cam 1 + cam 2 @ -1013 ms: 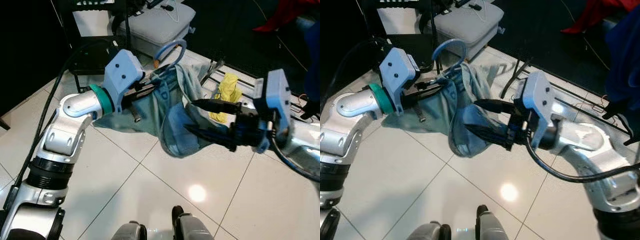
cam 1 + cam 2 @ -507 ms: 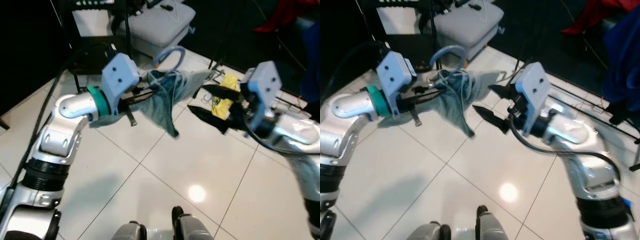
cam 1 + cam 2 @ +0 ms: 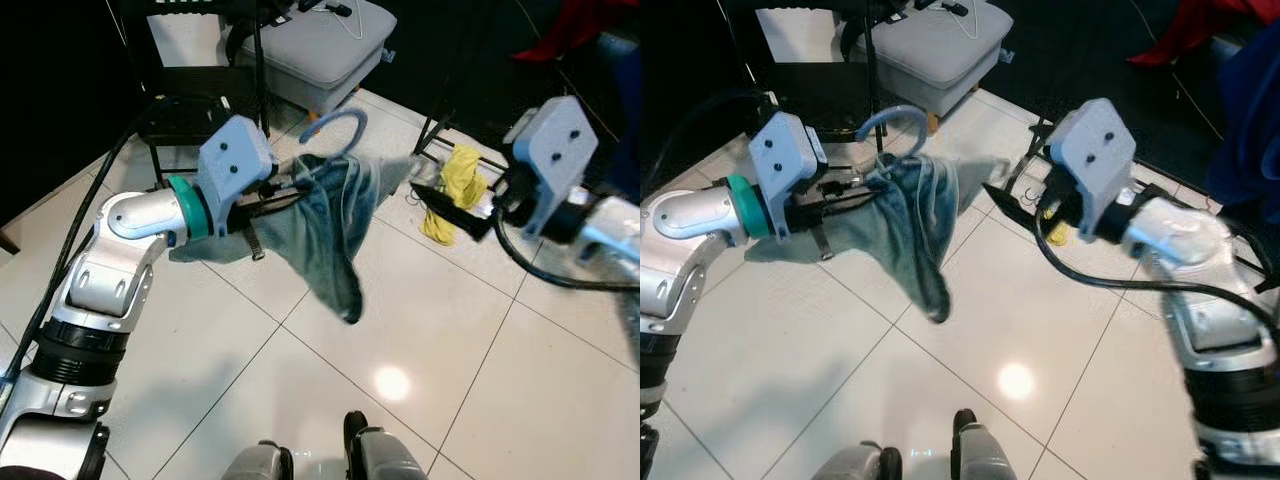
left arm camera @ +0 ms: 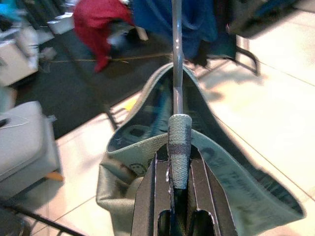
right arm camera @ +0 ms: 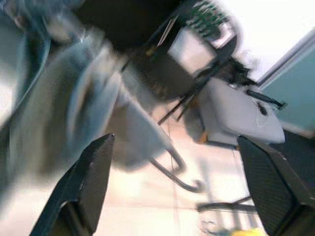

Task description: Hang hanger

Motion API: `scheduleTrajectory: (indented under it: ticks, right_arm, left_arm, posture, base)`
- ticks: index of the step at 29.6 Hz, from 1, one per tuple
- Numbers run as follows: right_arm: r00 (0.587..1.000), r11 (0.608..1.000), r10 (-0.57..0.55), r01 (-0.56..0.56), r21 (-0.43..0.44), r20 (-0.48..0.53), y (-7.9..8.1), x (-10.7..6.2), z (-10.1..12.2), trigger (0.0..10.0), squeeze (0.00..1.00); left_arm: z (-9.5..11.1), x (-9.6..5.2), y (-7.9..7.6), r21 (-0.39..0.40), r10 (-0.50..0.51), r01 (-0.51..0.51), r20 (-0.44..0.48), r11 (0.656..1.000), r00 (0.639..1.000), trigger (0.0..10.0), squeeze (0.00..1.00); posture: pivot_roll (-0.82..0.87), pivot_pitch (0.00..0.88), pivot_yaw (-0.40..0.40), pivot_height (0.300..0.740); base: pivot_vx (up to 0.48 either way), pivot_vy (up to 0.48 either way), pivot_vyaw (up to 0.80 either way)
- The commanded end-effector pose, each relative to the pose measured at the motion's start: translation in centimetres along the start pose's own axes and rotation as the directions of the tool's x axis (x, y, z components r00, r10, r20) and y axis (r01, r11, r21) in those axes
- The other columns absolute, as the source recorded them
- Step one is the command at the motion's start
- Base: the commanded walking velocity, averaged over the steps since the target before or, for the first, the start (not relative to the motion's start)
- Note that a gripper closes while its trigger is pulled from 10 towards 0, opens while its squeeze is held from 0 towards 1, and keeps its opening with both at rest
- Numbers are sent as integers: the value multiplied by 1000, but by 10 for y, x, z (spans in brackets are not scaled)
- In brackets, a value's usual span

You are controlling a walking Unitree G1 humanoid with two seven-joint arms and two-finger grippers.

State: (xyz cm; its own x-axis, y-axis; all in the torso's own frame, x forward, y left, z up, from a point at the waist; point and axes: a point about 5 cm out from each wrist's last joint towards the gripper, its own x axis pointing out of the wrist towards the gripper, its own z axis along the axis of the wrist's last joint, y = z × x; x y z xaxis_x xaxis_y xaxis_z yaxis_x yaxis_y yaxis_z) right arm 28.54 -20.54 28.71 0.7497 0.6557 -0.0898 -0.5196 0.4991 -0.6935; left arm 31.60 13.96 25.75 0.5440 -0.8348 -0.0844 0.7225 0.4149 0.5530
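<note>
Left hand (image 3: pixel 262 195) clamped on hanger (image 3: pixel 335 125), blue hook uppermost, denim garment (image 3: pixel 320 225) draped below, held over the floor. Right hand (image 5: pixel 172 182) spread wide and free, just beyond the garment; left plainly nearer.

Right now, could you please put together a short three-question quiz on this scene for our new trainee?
1. True or false: the left gripper is shut on the hanger.
2. What drapes over the hanger? A) blue-green garment B) red towel C) white sheet
3. Fill in: the right gripper has its fingers ____.

Key: 1 true; 2 A; 3 open.
</note>
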Motion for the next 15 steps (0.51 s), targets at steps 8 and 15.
scheduleTrajectory:
  ticks: [8, 15]
  right_arm:
    - [956, 955, 290, -292, -45, -40, 27, -2, -1, 10000, 0]
    - [936, 938, 347, -348, 5, 67, 48, 23, -2, 10000, 0]
  left_arm:
    - [10, -5, -3, 23, -112, 111, 64, 994, 992, 10000, 0]
    - [27, -4, -6, 48, -163, 157, 137, 986, 977, 10000, 0]
  posture:
    - [-46, 113, 56, 740]
    - [-31, 107, 52, 740]
  base:
    - [0, 0, 0]
    - [0, 0, 0]
